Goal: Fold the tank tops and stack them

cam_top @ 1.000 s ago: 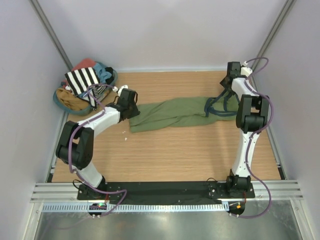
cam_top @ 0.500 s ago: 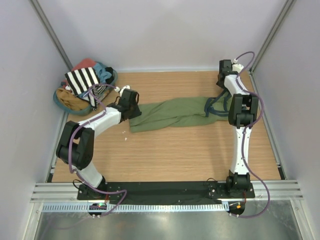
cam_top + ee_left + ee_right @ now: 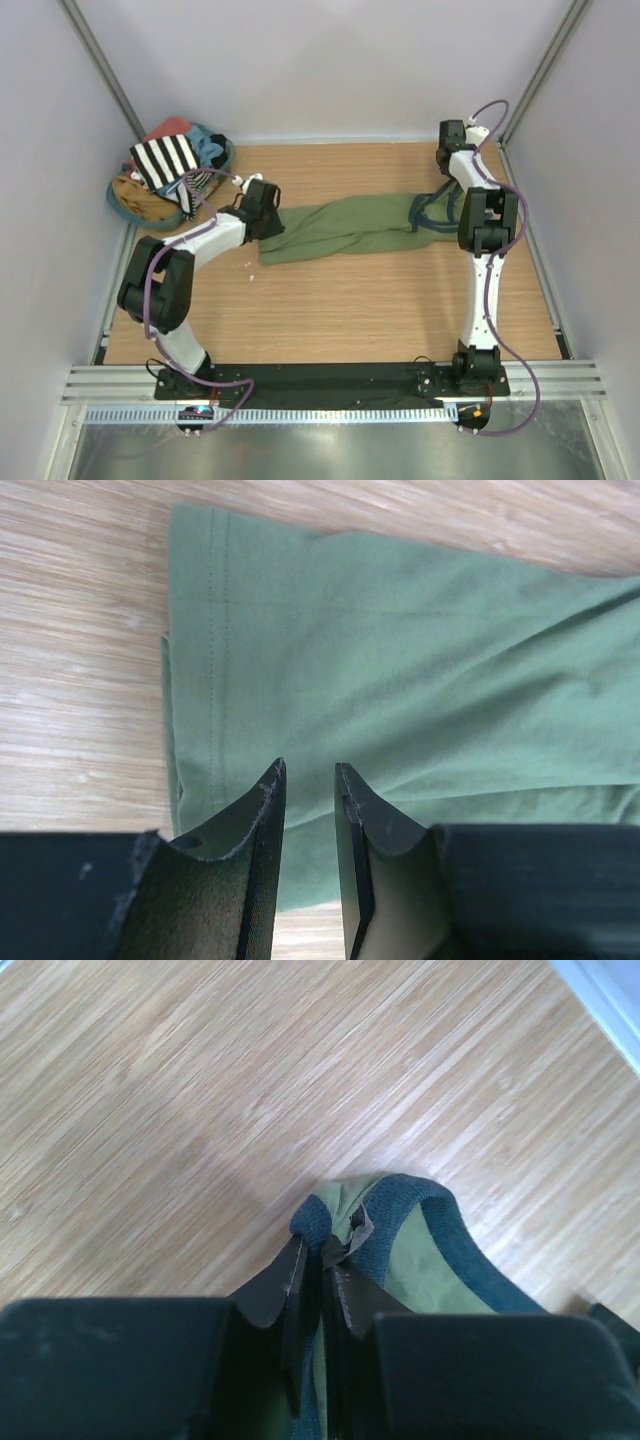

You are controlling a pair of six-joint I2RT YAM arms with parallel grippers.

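Table (image 3: 350, 300): a wood-grain top that fills the middle of the top view; each wrist view shows only a patch of it.
Olive green tank top (image 3: 340, 228): it lies stretched in a long band across the middle of the table between the two arms. Only the top view shows its full length.
Heap of garments (image 3: 140, 200): it sits at the far left corner, well apart from the green top, and appears in the top view alone.
Striped tank top (image 3: 165, 160): black and white, lying on top of that heap.
Left gripper (image 3: 307, 772): it is at the green top's left end. Its wrist view shows the stitched hem (image 3: 215, 660) and the jaws a narrow gap apart over the cloth. They do not pinch it.
Right gripper (image 3: 322, 1250): it is at the right end. Its wrist view shows the jaws clamped on the dark-trimmed strap (image 3: 400, 1195), which bunches at the tips. The top view hides this.
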